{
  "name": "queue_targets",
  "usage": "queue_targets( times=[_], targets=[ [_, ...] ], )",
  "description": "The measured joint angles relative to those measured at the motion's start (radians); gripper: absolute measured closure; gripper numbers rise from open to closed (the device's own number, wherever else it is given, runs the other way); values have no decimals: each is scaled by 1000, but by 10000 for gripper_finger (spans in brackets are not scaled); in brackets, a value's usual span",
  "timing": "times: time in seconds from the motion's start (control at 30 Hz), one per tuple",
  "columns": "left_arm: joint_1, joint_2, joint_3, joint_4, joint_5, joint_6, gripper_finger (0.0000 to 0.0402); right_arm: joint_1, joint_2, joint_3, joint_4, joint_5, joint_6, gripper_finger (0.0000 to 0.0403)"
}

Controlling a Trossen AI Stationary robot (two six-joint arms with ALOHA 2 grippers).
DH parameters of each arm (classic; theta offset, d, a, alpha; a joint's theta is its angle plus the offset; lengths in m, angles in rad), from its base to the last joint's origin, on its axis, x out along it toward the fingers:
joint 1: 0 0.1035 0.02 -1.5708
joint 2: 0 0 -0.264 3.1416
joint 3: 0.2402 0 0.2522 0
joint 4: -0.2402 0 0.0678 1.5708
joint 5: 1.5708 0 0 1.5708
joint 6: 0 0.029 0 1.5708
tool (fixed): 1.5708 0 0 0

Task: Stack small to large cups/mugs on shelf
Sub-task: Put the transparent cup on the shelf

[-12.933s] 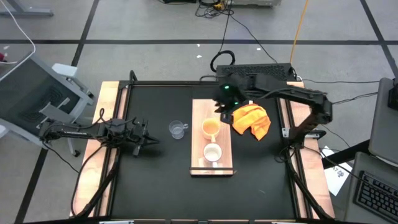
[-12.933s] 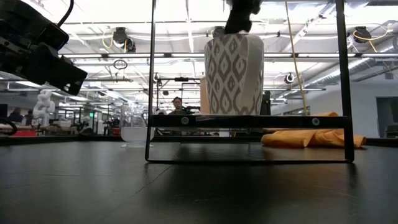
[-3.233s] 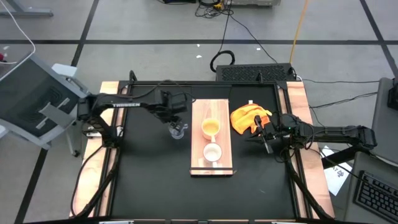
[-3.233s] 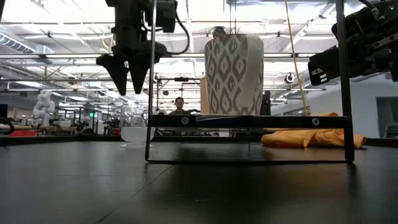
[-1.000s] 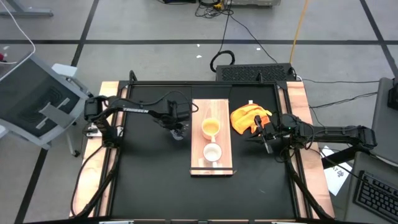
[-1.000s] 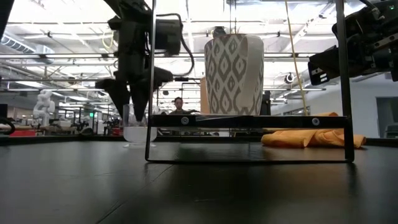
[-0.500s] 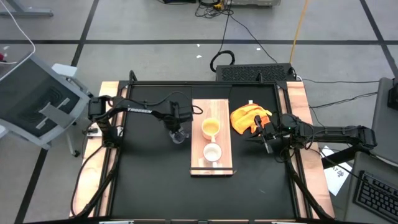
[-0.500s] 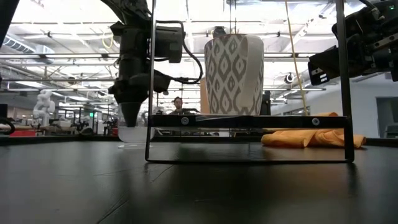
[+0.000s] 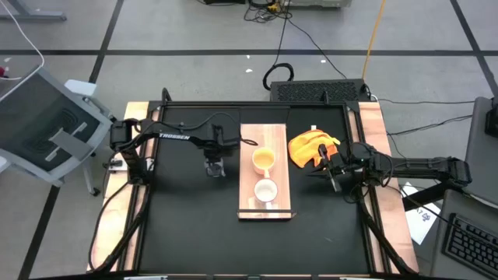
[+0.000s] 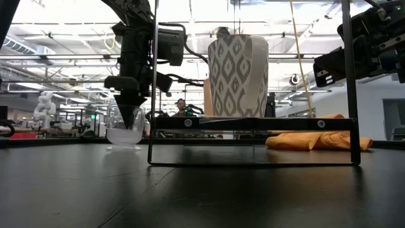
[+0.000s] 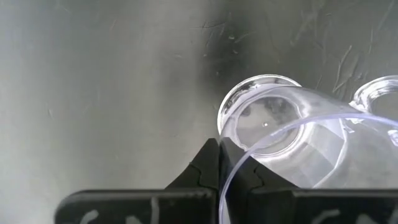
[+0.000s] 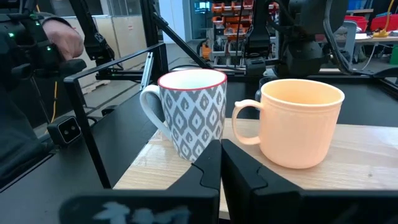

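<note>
Here our left jaws [image 11: 219, 163] are pinched on the rim of the clear glass cup [image 11: 273, 146], one finger inside the wall and one outside, as the left wrist view shows. In the low view the cup [image 10: 124, 131] seems to sit on the black tabletop [image 10: 202, 190] or barely above it; we cannot tell which.

Taking the shelf [image 9: 265, 204], the long wooden board, as our landmark: the glass cup [image 9: 215, 169] is just beside its left long edge, off the board, level with the orange-yellow mug [image 9: 263, 159]. That mug stands on the shelf's far half, and the patterned white mug [image 9: 266, 190] stands on its near half, close to the lipped end.

To do this step well, we judge that we should keep a steady pinch on the thin rim, lift straight up until the base clears the board's edge, and keep the cup upright while carrying it across. A one-sided rim grip lets glass swing or slip, so we move slowly. We also want to set it down without knocking either mug's handle.

Our right jaws [image 9: 331, 172] wait, clenched on nothing, off the shelf's right side, just by the orange-yellow cloth [image 9: 313, 148].
</note>
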Motion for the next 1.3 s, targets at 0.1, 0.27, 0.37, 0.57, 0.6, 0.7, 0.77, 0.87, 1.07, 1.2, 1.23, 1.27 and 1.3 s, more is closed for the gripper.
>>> queue_targets(
  times=[0.1,0.27,0.37,0.57,0.6,0.7,0.77,0.87,1.07,1.2,1.23,1.27,1.3],
  targets=[
    [6,0,0,5,0,13,390,0,4,0,0,0,0,403],
    [9,-4,-2,7,-4,-13,377,-1,14,0,0,3,-3,403],
    [6,-15,-2,26,9,-14,364,-1,17,0,0,38,-4,403],
    [-3,-71,-2,47,23,-30,322,-1,21,0,1,52,-3,403],
    [-3,-80,-2,46,23,-33,315,-1,22,0,1,52,-3,403],
    [-2,-109,-1,55,23,-52,293,-1,24,0,2,52,-3,403],
    [-2,-122,-1,53,11,-74,277,-1,24,0,1,52,-3,403],
    [-2,-136,-1,49,-8,-103,251,-1,24,0,1,52,-3,403],
    [12,-141,-1,32,7,-239,205,-1,24,0,1,51,4,403],
    [11,-142,-1,15,9,-314,190,-1,24,0,1,51,4,403],
    [11,-142,-1,14,14,-334,188,-1,24,0,1,51,4,403],
    [11,-142,-1,13,26,-354,187,-1,24,0,1,52,4,403],
    [11,-142,-1,9,43,-368,186,-1,24,0,1,51,4,403]
  ],
)
